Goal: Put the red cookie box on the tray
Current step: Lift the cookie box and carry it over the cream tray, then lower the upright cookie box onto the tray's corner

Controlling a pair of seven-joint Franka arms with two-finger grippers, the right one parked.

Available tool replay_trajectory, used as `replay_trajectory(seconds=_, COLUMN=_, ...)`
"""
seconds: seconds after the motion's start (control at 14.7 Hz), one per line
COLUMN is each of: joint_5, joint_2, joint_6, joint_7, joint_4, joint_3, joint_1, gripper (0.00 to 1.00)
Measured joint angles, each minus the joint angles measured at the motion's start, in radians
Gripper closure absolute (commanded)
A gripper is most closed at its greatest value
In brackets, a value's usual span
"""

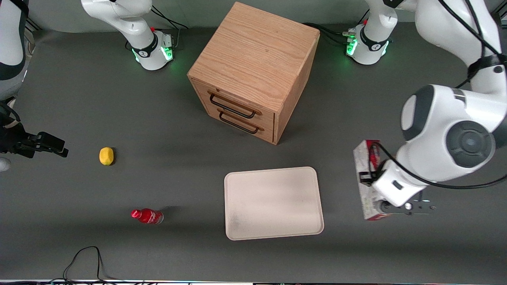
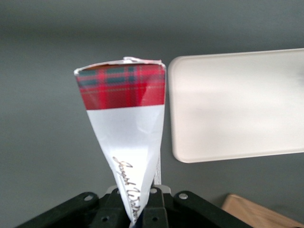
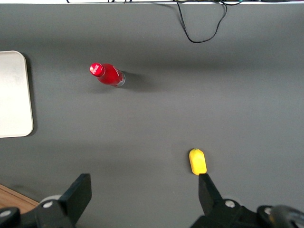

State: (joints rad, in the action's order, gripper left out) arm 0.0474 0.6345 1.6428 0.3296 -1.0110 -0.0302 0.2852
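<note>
The red cookie box [image 1: 363, 158] is a long carton with a red tartan end and white panels. It is held up in the air beside the tray, toward the working arm's end of the table. My left gripper [image 1: 377, 187] is over the box's middle and is shut on it. In the left wrist view the box [image 2: 126, 123] runs out from between the shut fingers of the gripper [image 2: 140, 209], with its tartan end farthest out. The cream-white tray [image 1: 273, 204] lies flat and bare, a short gap from the box. It also shows in the left wrist view [image 2: 237, 104].
A wooden two-drawer cabinet [image 1: 253, 71] stands farther from the front camera than the tray. A small red bottle [image 1: 147, 216] and a yellow lemon [image 1: 106, 156] lie toward the parked arm's end. A black cable [image 1: 87, 257] loops at the near edge.
</note>
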Motion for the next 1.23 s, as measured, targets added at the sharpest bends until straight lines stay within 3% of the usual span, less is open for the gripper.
replay_trajectory(seconds=0.41, joint_5=-0.062, joint_2=0.172, joint_6=0.187, joint_7=0.157, joint_4=0.012, joint_3=-0.035, joint_1=0.120, gripper=1.00)
replay_trajectory(seconds=1.09, joint_5=-0.079, joint_2=0.371, joint_6=0.361, joint_7=0.201, joint_4=0.009, joint_3=-0.032, joint_1=0.135, gripper=1.00)
replay_trajectory(seconds=1.16, joint_5=-0.079, joint_2=0.375, joint_6=0.374, joint_7=0.202, joint_4=0.004, joint_3=-0.032, joint_1=0.135, gripper=0.92)
replay_trajectory(seconds=1.23, joint_5=-0.079, joint_2=0.376, joint_6=0.384, joint_7=0.203, joint_4=-0.003, joint_3=-0.031, joint_1=0.135, gripper=0.65)
